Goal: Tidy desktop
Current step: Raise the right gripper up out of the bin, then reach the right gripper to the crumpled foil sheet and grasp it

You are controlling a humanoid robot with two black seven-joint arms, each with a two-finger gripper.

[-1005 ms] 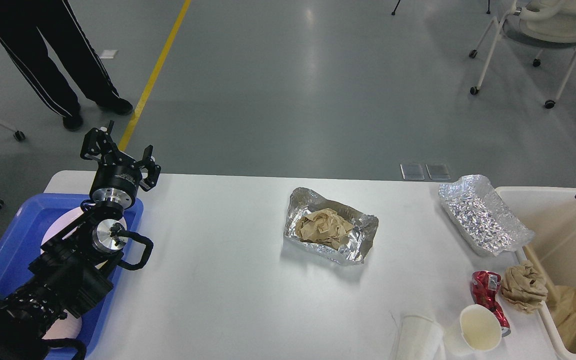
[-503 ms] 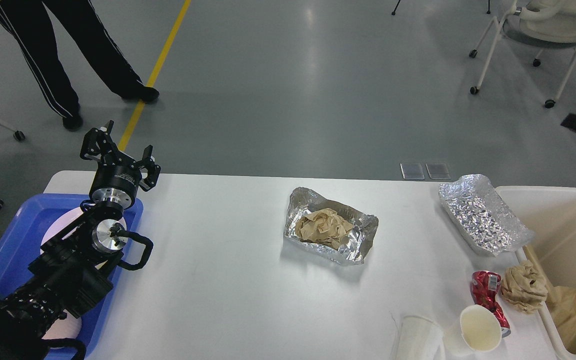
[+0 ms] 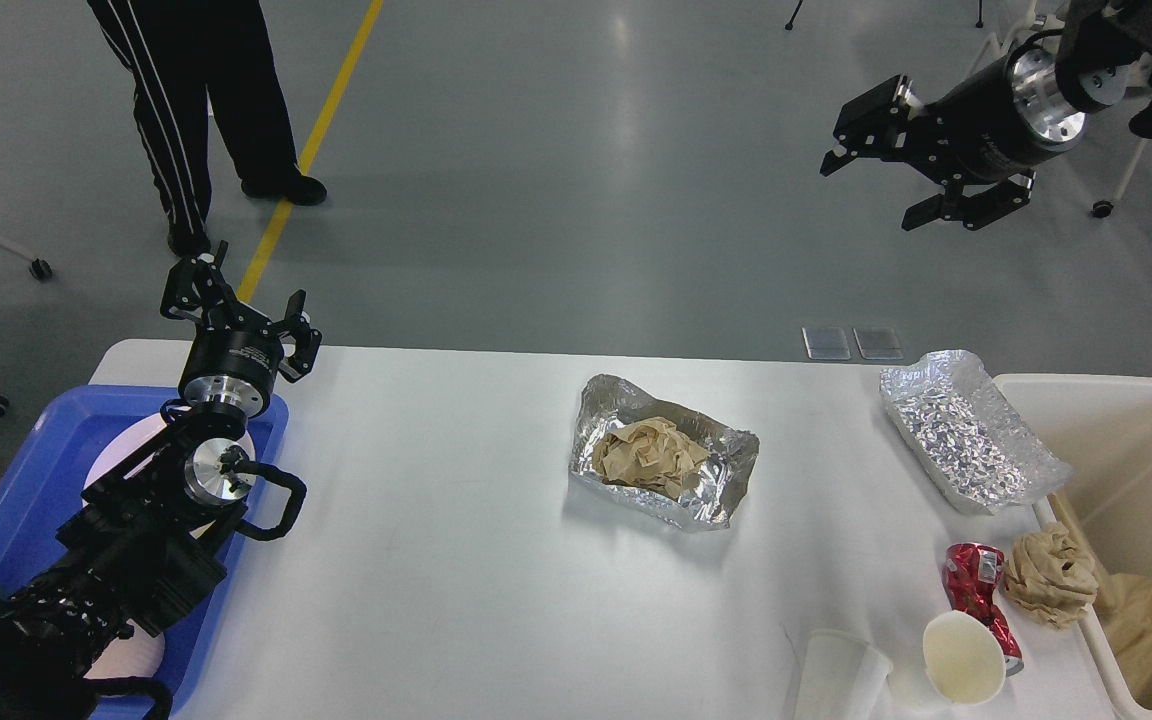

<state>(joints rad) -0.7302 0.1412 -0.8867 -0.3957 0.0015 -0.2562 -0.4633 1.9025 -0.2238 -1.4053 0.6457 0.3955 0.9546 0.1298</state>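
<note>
Gripping nothing, right gripper point(image 3: 911, 190): upper right of the frame, high over the grey floor beyond the table's far edge; its two fingers stand spread apart, with only floor between them.
Left gripper point(image 3: 236, 305): left of the frame, raised above the far left corner of the table; fingers parted wide, nothing held.
Left arm: runs from the lower left corner up over the blue tray point(image 3: 31, 490).
White plates point(image 3: 126, 655): inside the blue tray, mostly hidden under the arm.
Desktop point(image 3: 436, 560): the big white tabletop filling the lower half of the frame, from the blue tray on the left to the cream bin point(image 3: 1136, 440) on the right.
Foil tray with paper point(image 3: 663, 463): centre of the desktop, a crumpled brown paper wad lying in it.
Empty foil tray point(image 3: 971, 430): right of centre, at the far edge, its right end resting against the bin's rim.
Crushed red can point(image 3: 979, 590): lower right, just beside a brown paper ball point(image 3: 1049, 575) next to the bin's wall.
Paper cups: one tipped cup point(image 3: 961, 655) touching the can, one clear cup point(image 3: 841, 675) lying just left of it, at the bottom edge.
Bin contents: brown paper point(image 3: 1151, 625) at the lower right.
Person's legs point(image 3: 206, 100): upper left, standing on the floor by the yellow line point(image 3: 316, 140).
</note>
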